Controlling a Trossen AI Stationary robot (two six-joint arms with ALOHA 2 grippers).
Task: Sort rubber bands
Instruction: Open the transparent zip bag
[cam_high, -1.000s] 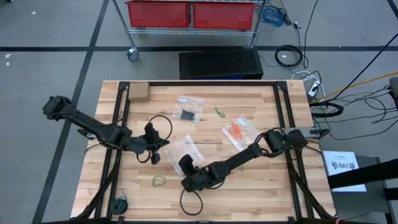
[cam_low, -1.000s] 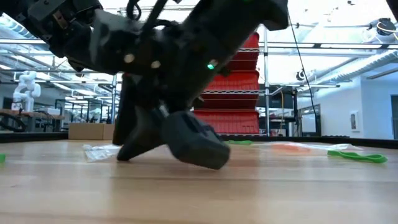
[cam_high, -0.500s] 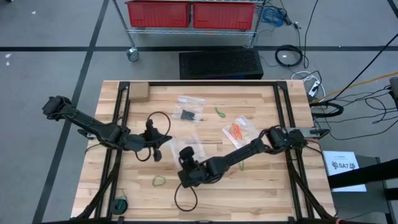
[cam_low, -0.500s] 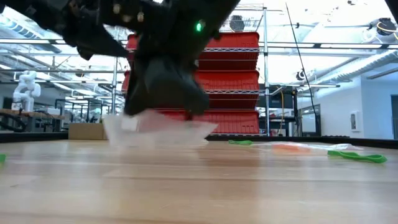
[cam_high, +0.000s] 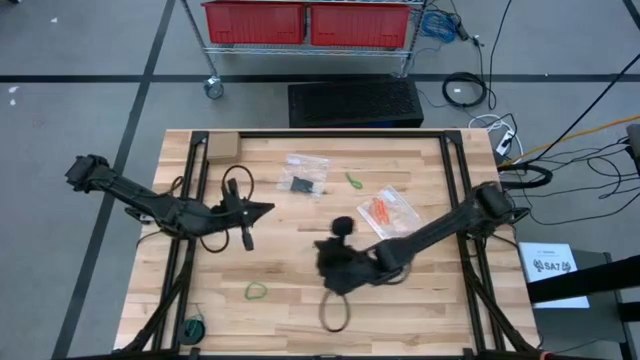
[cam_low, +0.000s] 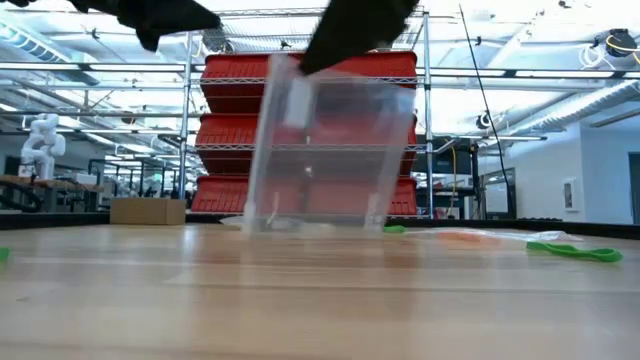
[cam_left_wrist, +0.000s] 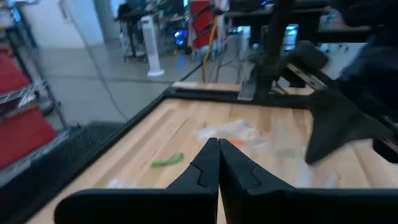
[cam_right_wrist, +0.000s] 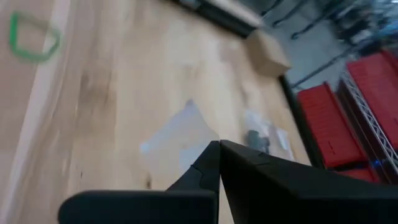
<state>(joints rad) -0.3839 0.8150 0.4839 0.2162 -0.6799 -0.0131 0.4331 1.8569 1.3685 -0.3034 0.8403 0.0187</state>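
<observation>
A clear zip bag (cam_low: 320, 150) hangs upright from my right gripper (cam_low: 345, 35), which is shut on it above the table's middle (cam_high: 322, 248). Whether the bag's lower edge (cam_low: 310, 226) touches the wood cannot be told. Loose green rubber bands lie far of centre (cam_high: 354, 180) and near the front (cam_high: 256, 290). Orange-red bands lie inside one flat bag (cam_high: 381, 211) and black ones inside another (cam_high: 302, 185). My left gripper (cam_high: 266, 208) is shut, holds nothing, and points level toward the table's right. My right gripper pinches the clear bag's upper edge (cam_low: 320, 85) between its two shut fingers, coming at it slanting down from above. The bag hangs below the fingers, upright and spread flat (cam_right_wrist: 177, 134). One layer or both, I cannot tell.
A small cardboard box (cam_high: 221, 148) sits at the far left corner. A black cable loop (cam_high: 333, 312) sticks out from my right gripper's wrist. Dark frame rails (cam_high: 192, 180) run along both sides. A cart with red bins (cam_high: 310, 22) stands beyond the far edge.
My right gripper has risen from the tabletop and gone toward the right and far edges, rolling as it went. The clear bag, flat on the wood before, now hangs upright below it. My left gripper has risen a little and swung from slanting down to nearly level.
</observation>
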